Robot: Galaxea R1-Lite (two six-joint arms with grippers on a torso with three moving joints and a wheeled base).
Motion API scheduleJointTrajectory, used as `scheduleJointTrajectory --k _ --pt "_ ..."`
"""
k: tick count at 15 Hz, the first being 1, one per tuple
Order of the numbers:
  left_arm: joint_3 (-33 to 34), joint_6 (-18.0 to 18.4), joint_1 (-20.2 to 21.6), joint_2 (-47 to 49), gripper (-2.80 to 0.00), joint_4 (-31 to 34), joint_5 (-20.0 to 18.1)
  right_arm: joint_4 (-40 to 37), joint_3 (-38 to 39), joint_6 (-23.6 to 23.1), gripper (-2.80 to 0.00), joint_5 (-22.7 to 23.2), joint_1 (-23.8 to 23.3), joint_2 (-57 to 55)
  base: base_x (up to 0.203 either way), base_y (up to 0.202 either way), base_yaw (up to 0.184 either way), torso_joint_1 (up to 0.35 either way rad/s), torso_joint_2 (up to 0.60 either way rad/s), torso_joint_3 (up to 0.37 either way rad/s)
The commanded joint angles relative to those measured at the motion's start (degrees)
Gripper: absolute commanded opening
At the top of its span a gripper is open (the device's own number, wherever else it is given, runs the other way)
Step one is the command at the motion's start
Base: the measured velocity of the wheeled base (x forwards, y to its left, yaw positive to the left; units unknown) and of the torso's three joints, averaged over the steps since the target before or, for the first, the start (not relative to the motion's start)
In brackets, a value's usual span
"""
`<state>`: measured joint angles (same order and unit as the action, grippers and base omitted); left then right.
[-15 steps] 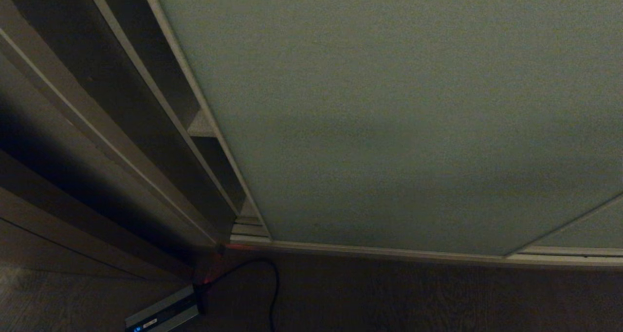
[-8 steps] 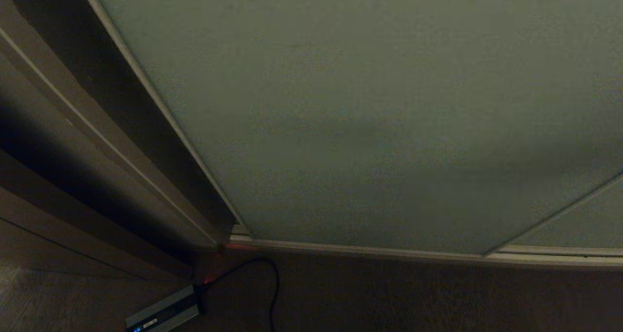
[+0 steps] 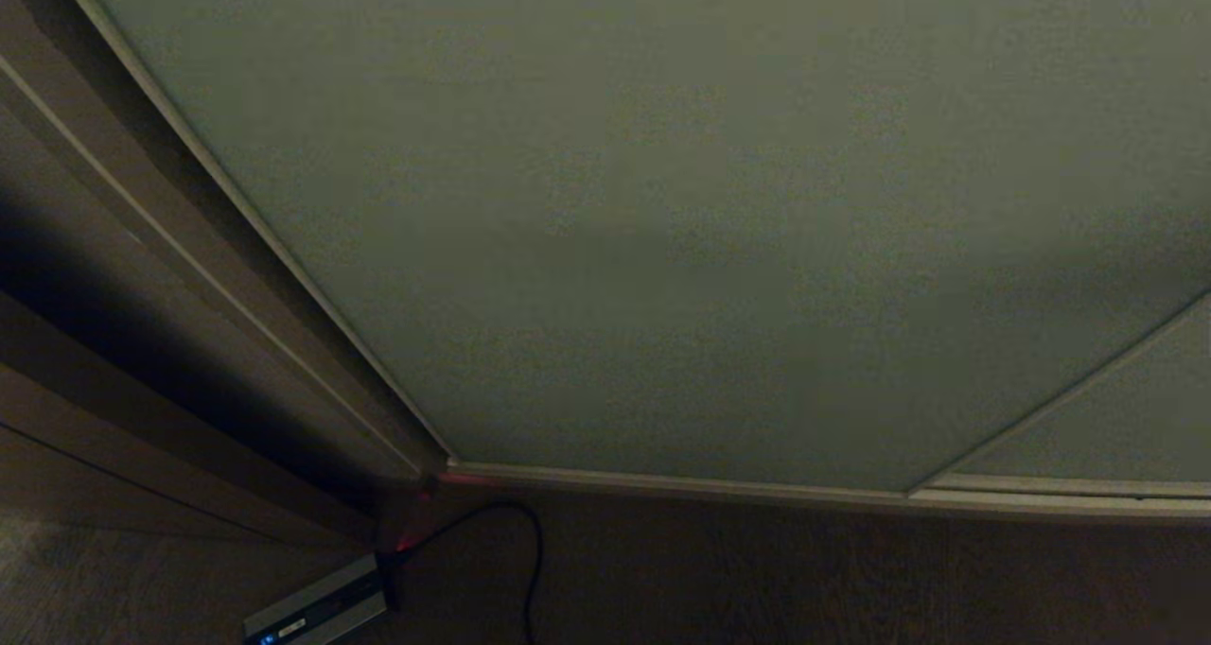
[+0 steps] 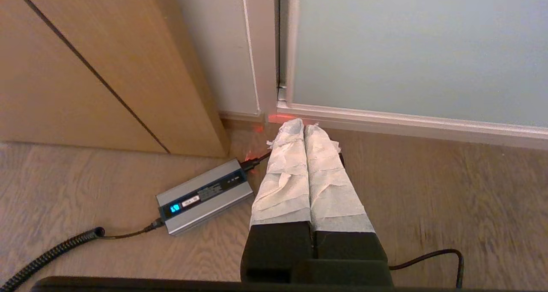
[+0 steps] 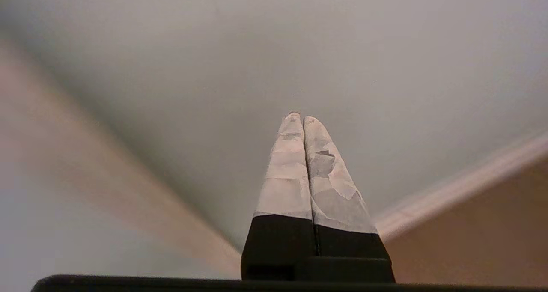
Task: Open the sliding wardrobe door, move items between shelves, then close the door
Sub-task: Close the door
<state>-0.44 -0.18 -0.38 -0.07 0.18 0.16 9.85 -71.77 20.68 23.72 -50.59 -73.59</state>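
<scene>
The sliding wardrobe door [image 3: 662,229], a pale grey-green panel with a thin light frame, fills most of the head view, its left edge against the wardrobe's side post. The items and the shelves are hidden behind it. My right gripper [image 5: 302,118] is shut with nothing in it, its taped fingers pointing at the sliding wardrobe door [image 5: 299,48]; I cannot tell whether they touch it. My left gripper [image 4: 304,125] is shut and empty, hanging low over the floor near the sliding wardrobe door's [image 4: 419,48] bottom corner. Neither gripper shows in the head view.
A small silver box [image 3: 317,612] with a black cable [image 3: 532,550] lies on the wooden floor by the corner, the same silver box [image 4: 205,195] beside my left fingers. Brown wood-grain panelling [image 4: 85,69] stands to the left. A second door panel [image 3: 1097,427] overlaps at the right.
The door has slid to the left, covering the dark gap where shelf edges showed, and now meets the side post. The silver box and floor have stayed put.
</scene>
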Motion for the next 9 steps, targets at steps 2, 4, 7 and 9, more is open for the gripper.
scheduleJointTrajectory --k 2,4,7,9 --pt "0.0 -0.1 0.0 0.1 -2.8 0.0 0.0 5.2 -0.3 3.1 -2.8 3.2 1.7 -5.3 0.0 0.0 0.0 0.0 0.0 0.0" --pt "0.0 0.0 0.0 0.1 -2.8 0.0 0.0 7.7 -0.6 5.9 -2.8 4.4 3.6 -5.9 0.0 0.0 0.0 0.0 0.0 0.0" --pt "0.0 0.0 0.0 0.1 -2.8 0.0 0.0 8.5 -0.6 7.0 -2.8 4.5 5.7 -5.4 0.0 0.0 0.0 0.0 0.0 0.0" --pt "0.0 -0.1 0.0 0.1 -2.8 0.0 0.0 8.5 -0.5 7.1 -2.8 4.4 7.8 -4.4 0.0 0.0 0.0 0.0 0.0 0.0"
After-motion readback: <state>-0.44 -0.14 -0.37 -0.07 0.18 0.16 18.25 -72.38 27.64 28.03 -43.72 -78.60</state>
